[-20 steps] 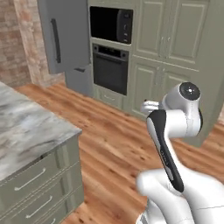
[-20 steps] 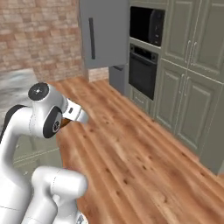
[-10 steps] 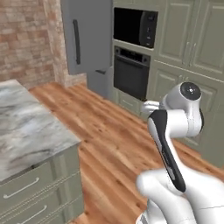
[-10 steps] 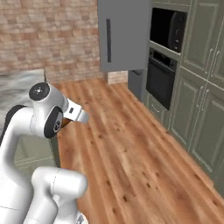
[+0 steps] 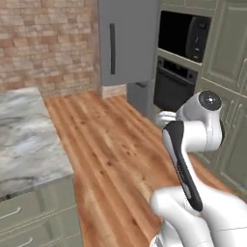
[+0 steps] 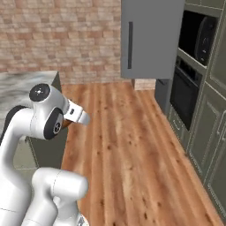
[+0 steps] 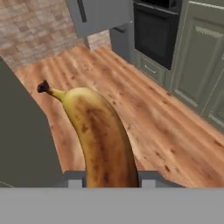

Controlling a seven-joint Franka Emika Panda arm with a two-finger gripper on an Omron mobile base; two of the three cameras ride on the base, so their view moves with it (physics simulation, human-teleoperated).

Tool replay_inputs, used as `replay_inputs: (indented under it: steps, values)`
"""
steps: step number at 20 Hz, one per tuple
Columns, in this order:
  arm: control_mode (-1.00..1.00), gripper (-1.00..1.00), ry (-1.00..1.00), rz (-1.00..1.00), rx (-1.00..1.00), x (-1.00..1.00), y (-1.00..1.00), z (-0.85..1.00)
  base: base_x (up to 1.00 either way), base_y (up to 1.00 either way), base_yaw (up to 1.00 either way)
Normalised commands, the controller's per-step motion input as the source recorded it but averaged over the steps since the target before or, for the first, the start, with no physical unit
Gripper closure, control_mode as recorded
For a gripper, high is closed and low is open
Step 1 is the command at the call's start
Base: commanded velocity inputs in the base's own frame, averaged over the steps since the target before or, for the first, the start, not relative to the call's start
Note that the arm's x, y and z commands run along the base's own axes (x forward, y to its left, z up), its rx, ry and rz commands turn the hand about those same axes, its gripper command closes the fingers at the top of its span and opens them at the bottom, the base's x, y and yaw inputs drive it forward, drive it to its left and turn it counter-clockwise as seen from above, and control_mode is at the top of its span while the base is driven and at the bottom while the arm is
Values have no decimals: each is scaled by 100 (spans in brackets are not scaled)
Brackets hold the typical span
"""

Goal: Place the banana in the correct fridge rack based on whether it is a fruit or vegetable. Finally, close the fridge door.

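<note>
Item: banana (image 7: 103,140), clamped between the jaws of the gripper (image 7: 108,181), stem pointing ahead. Fridge door (image 5: 126,41) far ahead, seemingly swung open. Risk: long overhang; banana may pivot, slip, or clip the door on approach.

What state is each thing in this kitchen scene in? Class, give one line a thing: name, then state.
banana: held in the gripper, stem end pointing away from the hand, off any surface.
gripper: shut on the banana.
fridge door: swung open, handle side facing the room.
oven: door shut.
microwave: door shut.
counter drawers: shut.
</note>
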Motion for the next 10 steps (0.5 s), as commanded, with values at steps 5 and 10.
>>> replay_inputs:
  steps: [5,10]
  values:
    - [100,100,0,0,0,0,0,0,82,-48,42]
    - [100,100,0,0,0,0,0,0,98,-24,31]
